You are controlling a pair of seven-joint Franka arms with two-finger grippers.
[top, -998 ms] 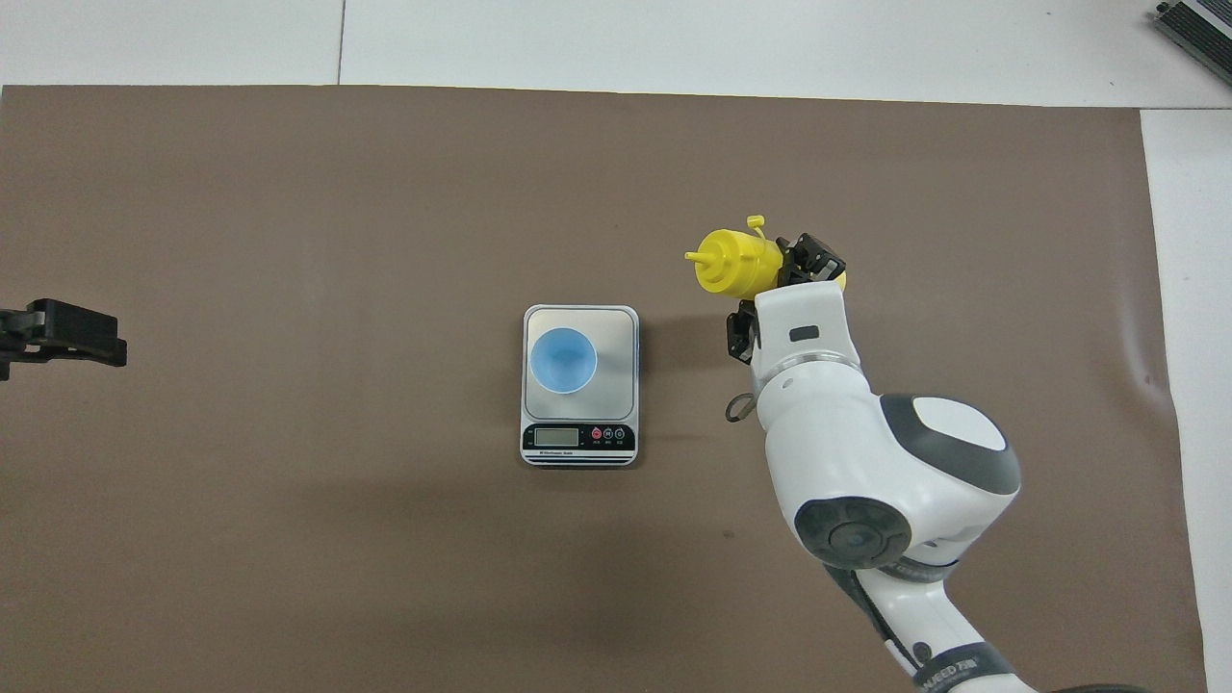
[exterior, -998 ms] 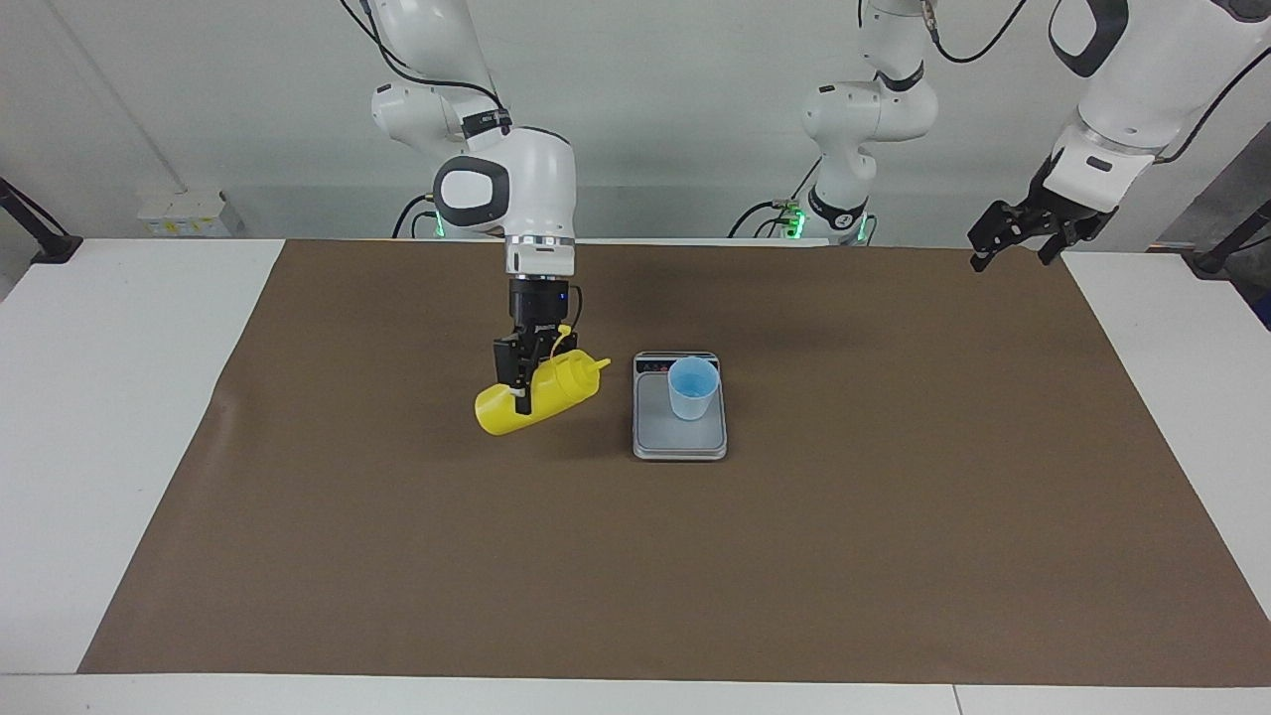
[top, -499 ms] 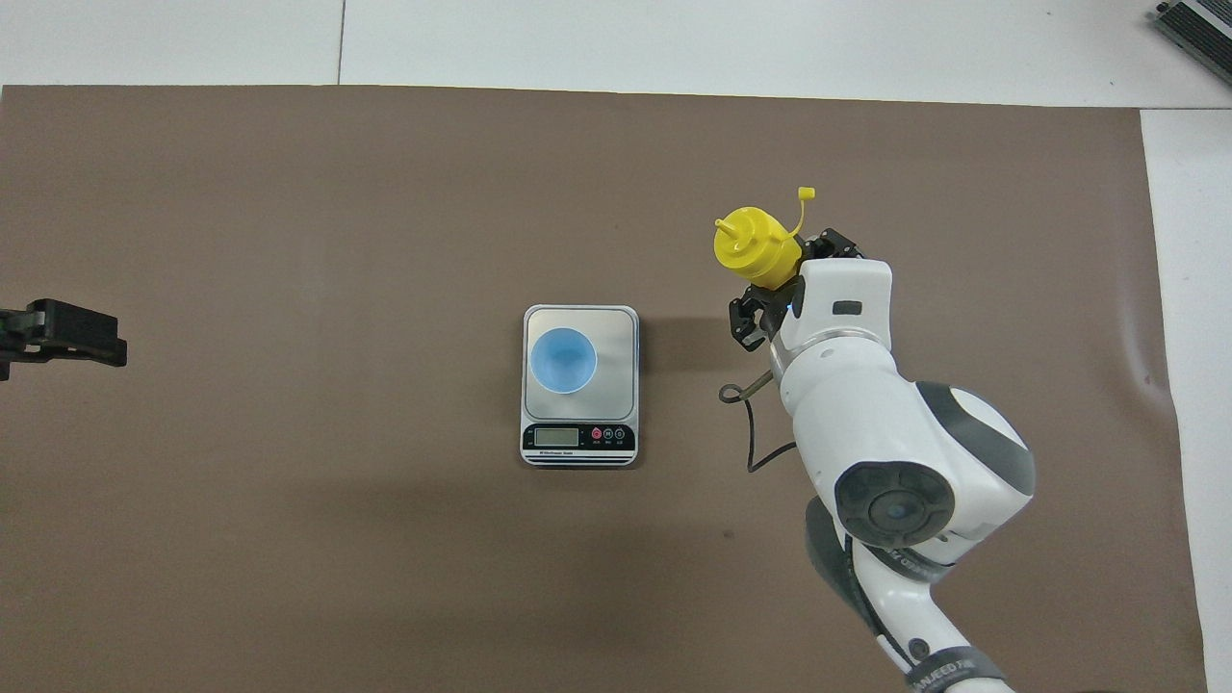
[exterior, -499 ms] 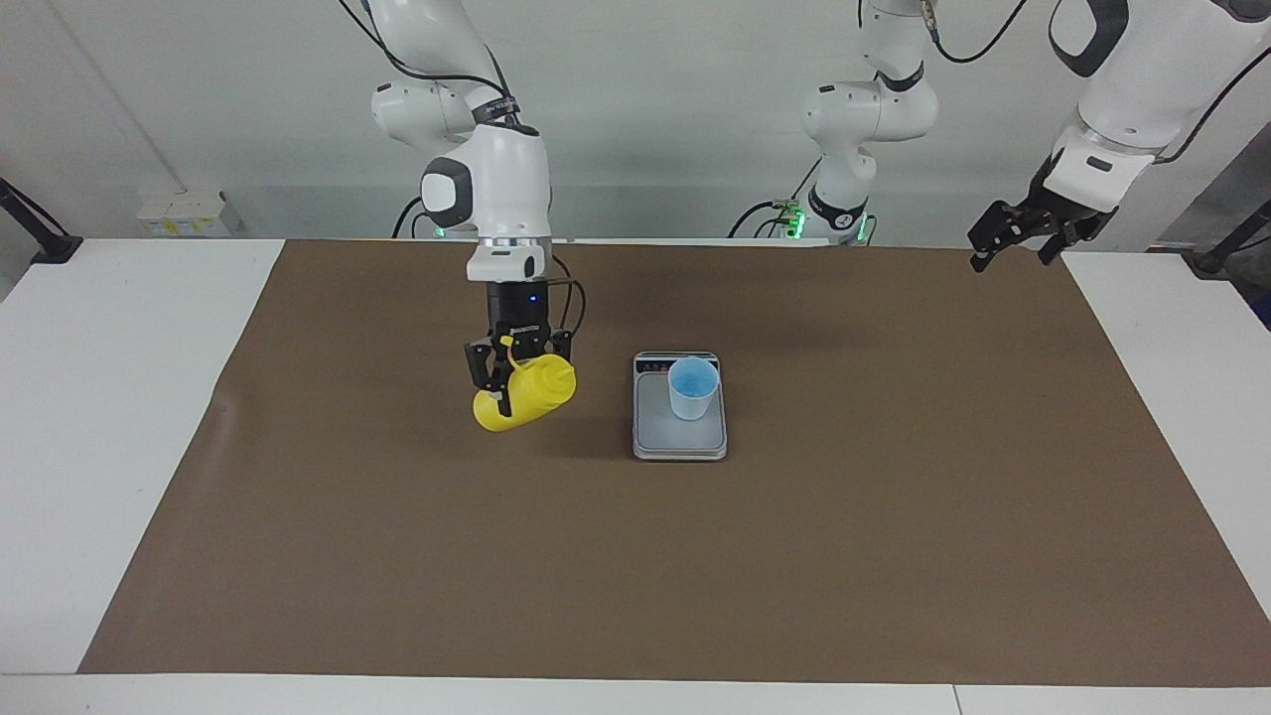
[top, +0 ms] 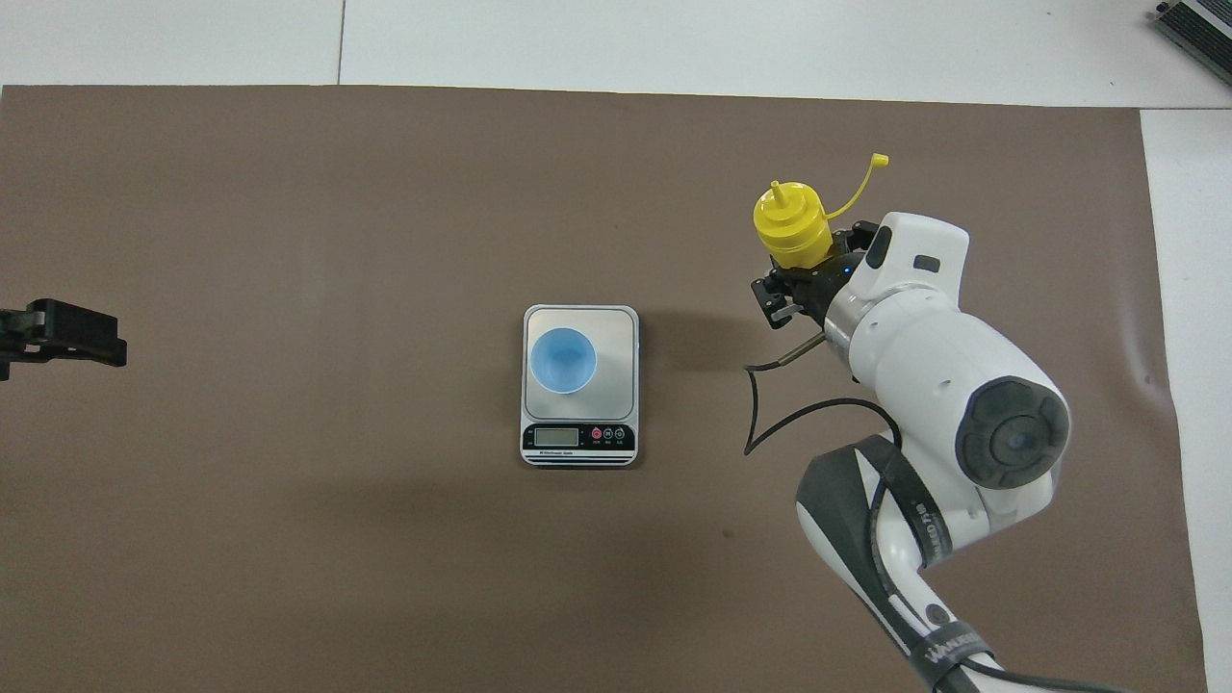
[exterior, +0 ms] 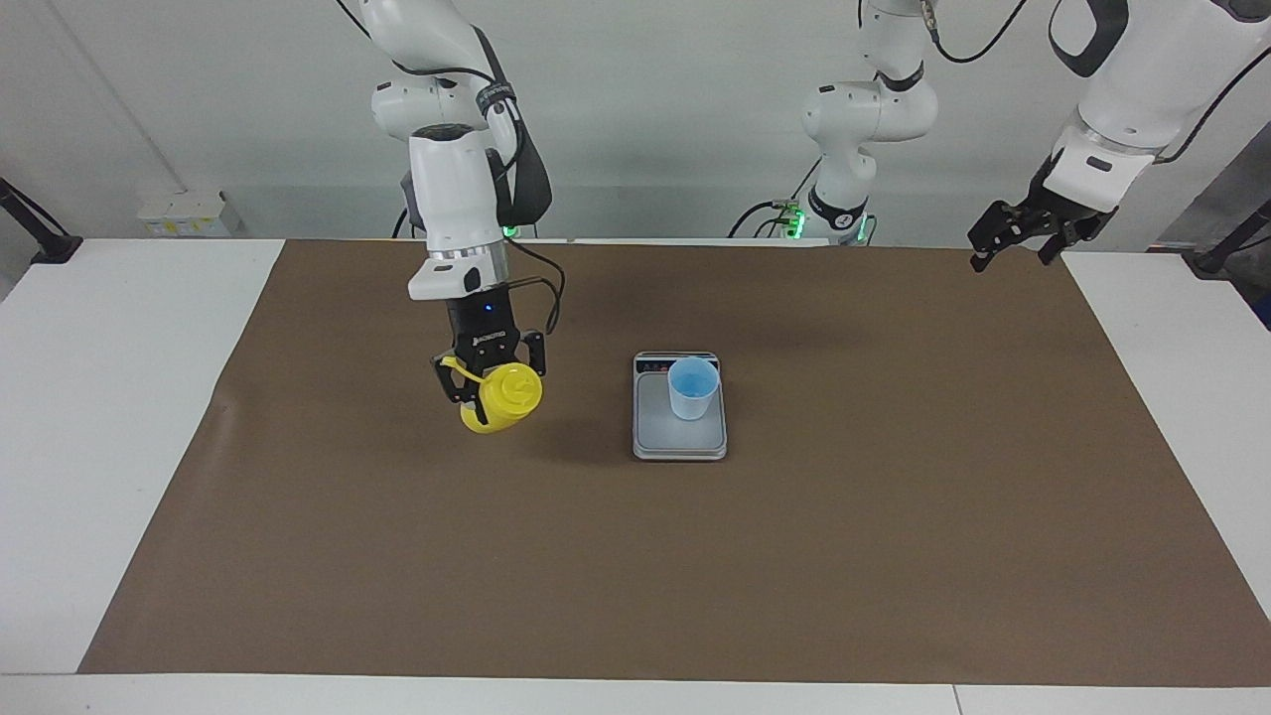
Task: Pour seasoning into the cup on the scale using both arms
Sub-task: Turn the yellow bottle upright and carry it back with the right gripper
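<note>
The right claw (exterior: 489, 382) grips the bright yellow plastic squeeze bottle (exterior: 498, 396), tilted, left of frame centre, beside the silver-grey scale (exterior: 679, 437) carrying the light-blue translucent cup (exterior: 692, 388). Carrying step; next, tip the nozzle over the cup. The left claw (exterior: 1028, 235) waits open, upper right.

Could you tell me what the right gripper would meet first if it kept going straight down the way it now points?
Most likely the brown paper mat. The right gripper, shut on the bright yellow plastic squeeze bottle, points down, slightly tilted; the bottle's base would probably touch first. Nothing else appears below, though its height is uncertain.
</note>
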